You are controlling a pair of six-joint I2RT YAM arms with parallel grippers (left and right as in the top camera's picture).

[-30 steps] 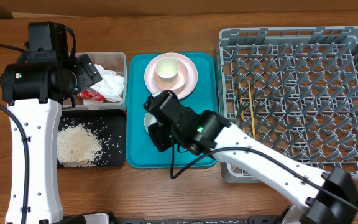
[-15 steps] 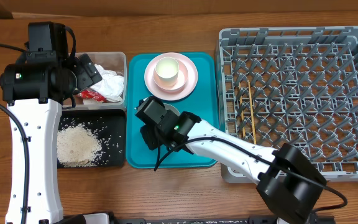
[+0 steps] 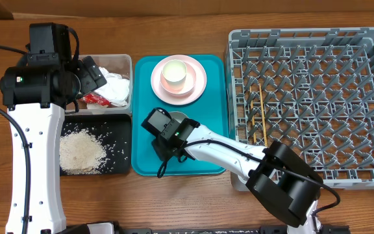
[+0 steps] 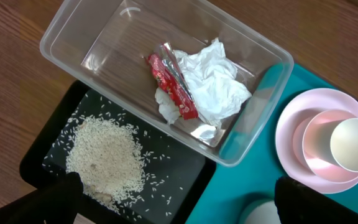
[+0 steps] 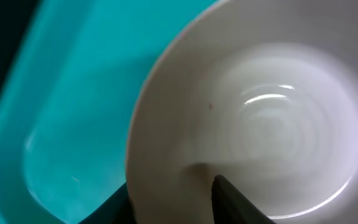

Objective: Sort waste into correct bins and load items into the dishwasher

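Note:
My right gripper (image 3: 163, 135) is part open at the rim of a whitish bowl (image 3: 181, 119) on the flat teal tray (image 3: 213, 136). In the right wrist view one finger is inside the bowl (image 5: 266, 118) and one outside. A pale pink plate (image 3: 200, 82) behind it carries a small white cup (image 3: 174, 74). My left gripper (image 4: 179, 204) is open and empty above the clear tub (image 4: 98, 37), which holds crumpled tissue (image 4: 219, 84) and a red wrapper (image 4: 174, 88). Rice (image 4: 107, 155) lies in the black tray (image 4: 179, 168). Chopsticks (image 3: 260, 117) lie in the grey dish rack (image 3: 317, 78).
The teal tray sits between the two bins on the left and the dish rack on the right. My left arm (image 3: 34, 130) stretches along the table's left side over the bins. Bare wooden table (image 3: 174, 195) runs along the front.
My right gripper has shifted slightly left and lowered onto the whitish bowl, covering more of it. The left arm has not moved.

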